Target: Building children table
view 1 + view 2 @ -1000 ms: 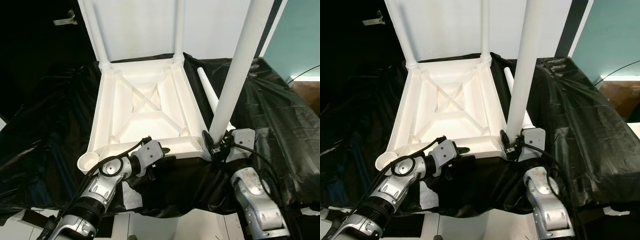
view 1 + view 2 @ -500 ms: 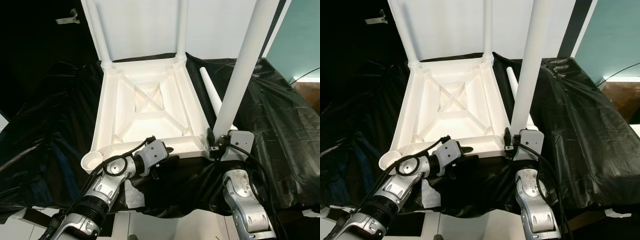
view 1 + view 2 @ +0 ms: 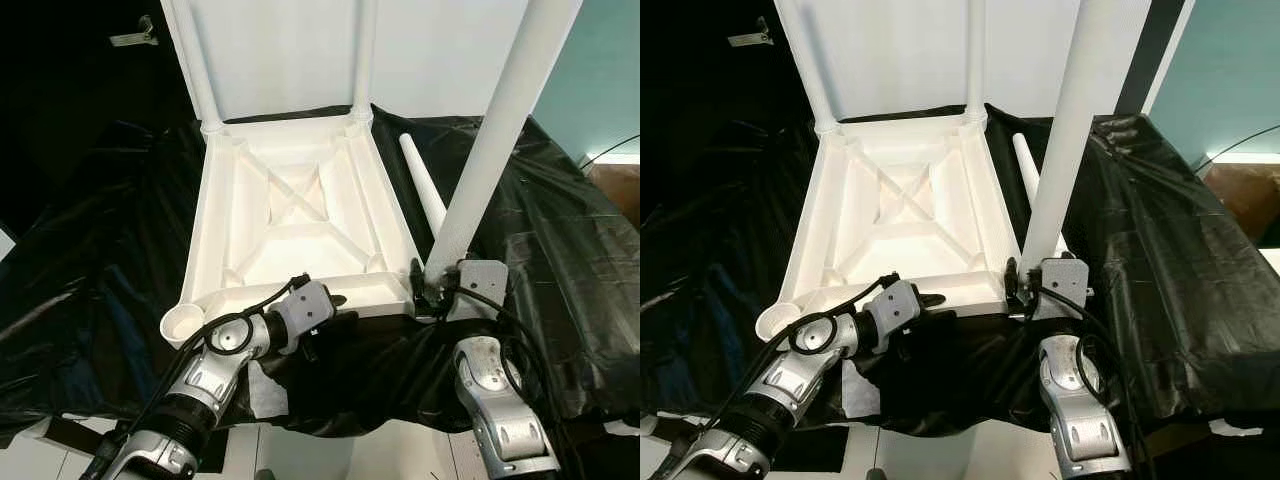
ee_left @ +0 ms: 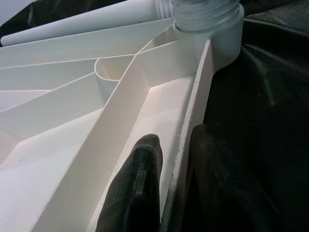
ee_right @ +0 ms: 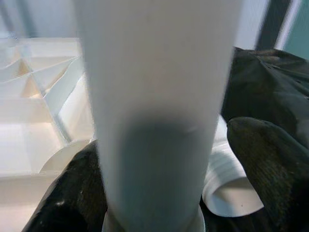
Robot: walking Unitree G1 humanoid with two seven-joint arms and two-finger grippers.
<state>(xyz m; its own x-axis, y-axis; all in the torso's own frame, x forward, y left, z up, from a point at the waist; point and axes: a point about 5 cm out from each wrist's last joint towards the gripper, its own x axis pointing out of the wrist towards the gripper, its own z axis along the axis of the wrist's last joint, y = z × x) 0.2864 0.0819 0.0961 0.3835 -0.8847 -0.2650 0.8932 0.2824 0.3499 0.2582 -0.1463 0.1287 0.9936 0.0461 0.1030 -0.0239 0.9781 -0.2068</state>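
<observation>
The white table top (image 3: pixel 290 215) lies upside down on a black sheet. Two white legs (image 3: pixel 195 60) stand in its far corners. My right gripper (image 3: pixel 432 290) is open around a third leg (image 3: pixel 495 130) just above the near right corner; the leg leans to the right. Its ribbed end (image 4: pixel 207 14) sits at that corner's socket. In the right wrist view the black fingers (image 5: pixel 263 159) stand open either side of the leg (image 5: pixel 154 111). My left gripper (image 3: pixel 335 305) is shut on the near rim (image 4: pixel 190 125), one finger (image 4: pixel 137 193) inside the rim and one outside.
A loose white leg (image 3: pixel 420 180) lies on the black sheet (image 3: pixel 560 250) right of the table top. The near left corner socket (image 3: pixel 183 322) stands open. A white wall panel (image 3: pixel 440 50) rises behind. The sheet's front edge drops off close to my arms.
The camera has shifted a little. The third leg leans slightly more to the right, its foot still at the near right corner. My left gripper has stayed on the rim.
</observation>
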